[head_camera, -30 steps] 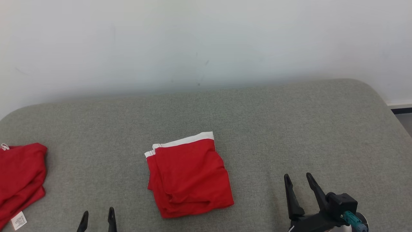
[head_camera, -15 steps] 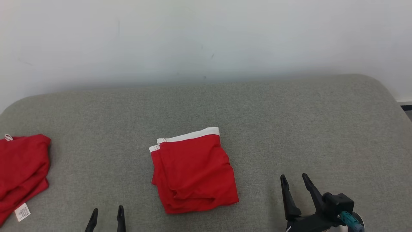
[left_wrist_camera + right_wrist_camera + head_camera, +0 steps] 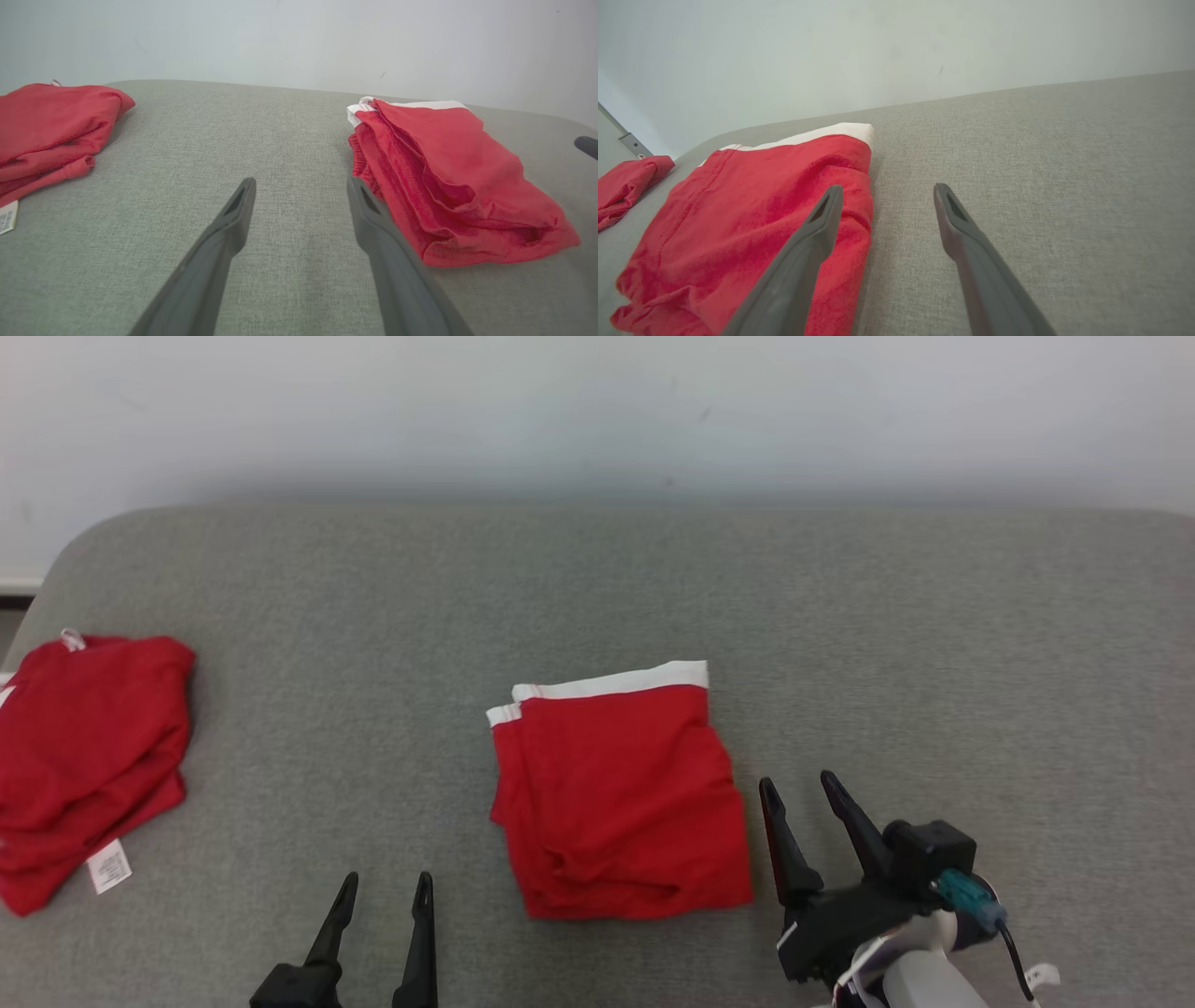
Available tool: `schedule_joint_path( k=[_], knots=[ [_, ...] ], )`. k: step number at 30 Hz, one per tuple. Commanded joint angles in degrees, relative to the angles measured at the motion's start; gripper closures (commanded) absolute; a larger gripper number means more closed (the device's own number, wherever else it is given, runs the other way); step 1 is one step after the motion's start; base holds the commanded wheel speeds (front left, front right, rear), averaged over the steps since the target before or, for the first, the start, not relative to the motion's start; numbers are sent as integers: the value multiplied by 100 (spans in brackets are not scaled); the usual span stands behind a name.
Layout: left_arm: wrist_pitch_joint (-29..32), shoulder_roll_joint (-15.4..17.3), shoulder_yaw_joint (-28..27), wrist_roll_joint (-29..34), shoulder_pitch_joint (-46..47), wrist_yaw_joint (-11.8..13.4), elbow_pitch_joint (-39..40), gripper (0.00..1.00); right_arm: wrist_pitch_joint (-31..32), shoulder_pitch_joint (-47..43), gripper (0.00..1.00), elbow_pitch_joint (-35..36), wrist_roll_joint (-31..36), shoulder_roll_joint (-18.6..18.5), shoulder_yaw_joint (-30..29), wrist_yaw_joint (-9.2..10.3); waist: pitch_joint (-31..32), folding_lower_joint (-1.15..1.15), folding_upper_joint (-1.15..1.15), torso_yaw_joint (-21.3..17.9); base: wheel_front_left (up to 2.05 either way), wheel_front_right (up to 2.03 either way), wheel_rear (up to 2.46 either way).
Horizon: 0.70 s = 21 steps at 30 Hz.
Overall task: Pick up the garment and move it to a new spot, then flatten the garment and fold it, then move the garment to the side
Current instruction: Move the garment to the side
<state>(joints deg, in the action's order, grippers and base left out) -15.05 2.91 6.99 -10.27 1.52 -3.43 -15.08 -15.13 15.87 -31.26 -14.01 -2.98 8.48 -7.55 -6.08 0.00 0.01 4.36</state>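
Head view: garment (image 3: 621, 793) lies folded mid-frame on grey bench (image 3: 887, 616), white band at top. My left tool (image 3: 387, 879) at lower left, my right tool (image 3: 798, 782) just right of garment; both spread wide, empty. Second red garment (image 3: 89, 756) at far left.

Left wrist view: garment at right, layers stacked.

Right wrist view: garment fills left half.

Judgement: relocating, flattening, folding look done; move aside remains.

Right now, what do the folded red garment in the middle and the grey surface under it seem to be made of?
Folded red garment: soft matte knit, likely cotton, judging by its limp creases. Grey surface: matte woven upholstery cloth; a fine speckled weave shows, probably over padding.
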Motion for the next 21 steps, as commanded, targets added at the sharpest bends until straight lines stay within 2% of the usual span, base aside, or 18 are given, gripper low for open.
schedule_joint_path(
  k=[1, 7, 15, 16, 17, 21],
  knots=[
    [-19, -2, 60, -34, 108, 47, 46, 0, 2, 153, 0, -73, -50, 11, 54, 13, -360, 0, -1, 374, 0, 0, 0],
    [-19, -2, 254, -96, 243, 136, 94, 0, 1, 665, 0, -665, -127, 12, 178, 13, -579, 0, -1, 697, 0, 0, 0],
    [-19, -3, 282, -118, 271, 150, 128, 0, 51, 1253, 0, -1958, -304, 14, 422, 13, -589, 0, -1, 898, 0, 0, 0],
    [-19, -4, 284, -120, 267, 155, 132, 0, 44, 1297, 54, -2045, -335, 18, 457, 13, -584, 0, -1, 905, 0, 0, 0],
    [-19, -3, 281, -120, 262, 159, 137, 0, 42, 1347, 100, -2119, -362, 21, 496, 12, -576, 0, -1, 904, 0, 0, 0],
    [-19, -3, 238, -95, 223, 163, 149, 0, 22, 1413, 100, -2222, -363, 19, 514, 13, -535, 0, -1, 844, 0, 0, 0]
  ],
)
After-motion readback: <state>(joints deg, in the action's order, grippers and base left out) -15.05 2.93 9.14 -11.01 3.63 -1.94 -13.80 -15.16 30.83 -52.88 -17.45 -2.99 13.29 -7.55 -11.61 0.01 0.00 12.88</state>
